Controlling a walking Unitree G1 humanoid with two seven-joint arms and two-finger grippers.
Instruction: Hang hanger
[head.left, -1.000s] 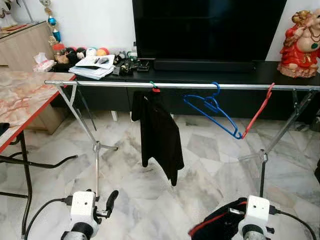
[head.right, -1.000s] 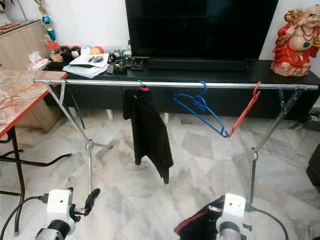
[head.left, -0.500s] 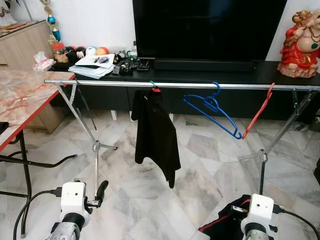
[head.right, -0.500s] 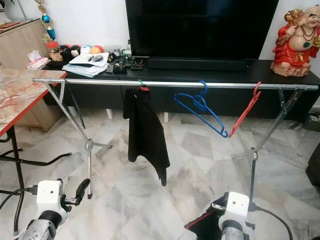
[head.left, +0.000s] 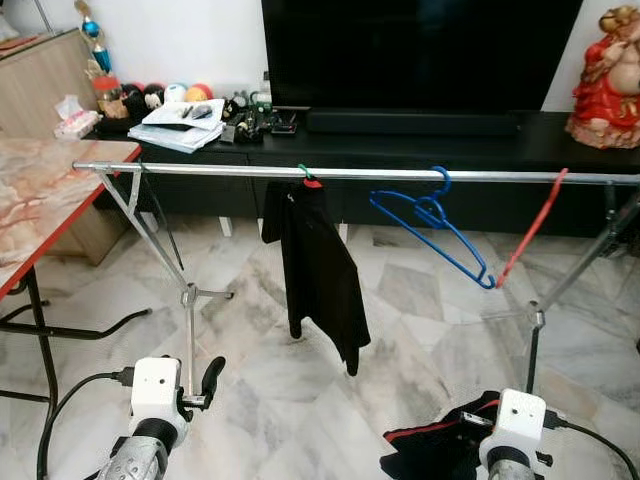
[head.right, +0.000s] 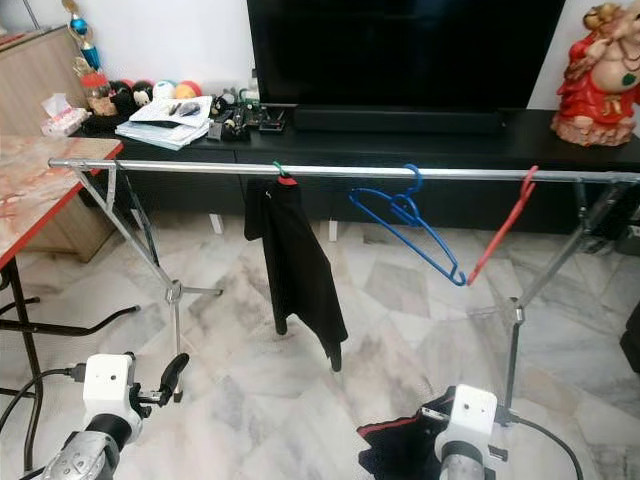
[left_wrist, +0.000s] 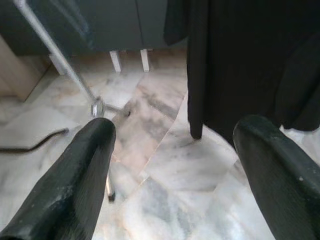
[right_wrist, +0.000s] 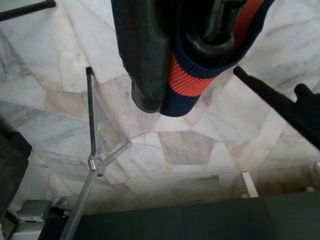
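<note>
A silver clothes rail (head.left: 220, 170) spans the room at mid height. From it hang a black garment (head.left: 318, 265) on a green and red hook, an empty blue hanger (head.left: 432, 228) and a tilted red hanger (head.left: 530, 228). My right gripper (right_wrist: 175, 70) is low at the lower right, shut on a dark navy garment with a red stripe (head.left: 440, 452) that bunches below the wrist. Its red and navy band (right_wrist: 192, 75) is pinched against one finger (right_wrist: 145, 50). My left gripper (left_wrist: 177, 132) is open and holds nothing, low at the lower left, pointing at the black garment's hem.
A marble-top table (head.left: 40, 190) with black legs stands at the left. Behind the rail runs a low black TV console (head.left: 420, 135) with a TV, papers, small balls and a red figurine (head.left: 605, 65). The rail's splayed legs (head.left: 190, 295) rest on the marble floor.
The camera has shifted a little. My left arm moved to the left. The hanging black garment sways slightly. My right gripper rose slightly with its bundle.
</note>
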